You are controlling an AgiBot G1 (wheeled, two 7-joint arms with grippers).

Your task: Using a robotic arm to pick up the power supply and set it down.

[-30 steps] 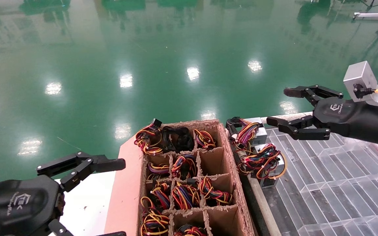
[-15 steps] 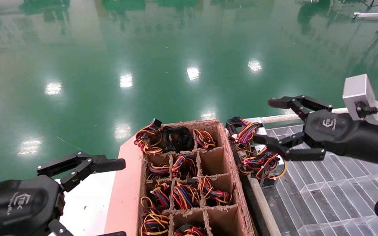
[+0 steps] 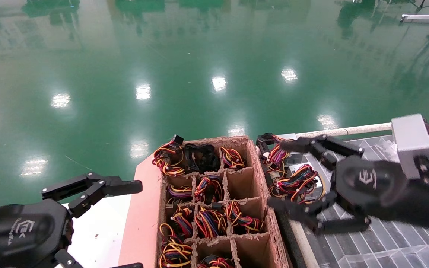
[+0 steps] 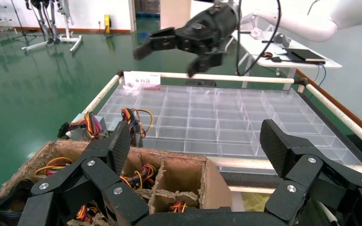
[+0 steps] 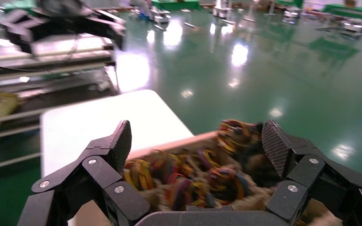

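Two power supplies rest on the far-left corner of the clear compartment tray [image 3: 389,245]: one silver box under coloured wires [image 3: 304,182] and another behind it [image 3: 287,150]. More wire bundles [image 3: 209,221] fill cells of the cardboard box [image 3: 241,178]. The robotic arm, with a grey block [image 3: 412,145] on its wrist, holds my right gripper [image 3: 279,173] open above the box's right wall, beside the nearer power supply. In the right wrist view the gripper [image 5: 197,141] has nothing between its fingers and the blurred wire bundles [image 5: 193,176] lie below. My left gripper [image 3: 129,225] is parked open at the lower left.
The divided cardboard box stands on a white table [image 3: 99,230], with a pink flap [image 3: 143,216] on its left side. A white rail [image 3: 348,130] borders the tray's far edge. In the left wrist view the tray [image 4: 217,113] stretches behind the box; green floor lies beyond.
My right gripper has moved from above the tray's far rail and swung left, now over the box's right wall beside the power supplies. The left arm has not moved.
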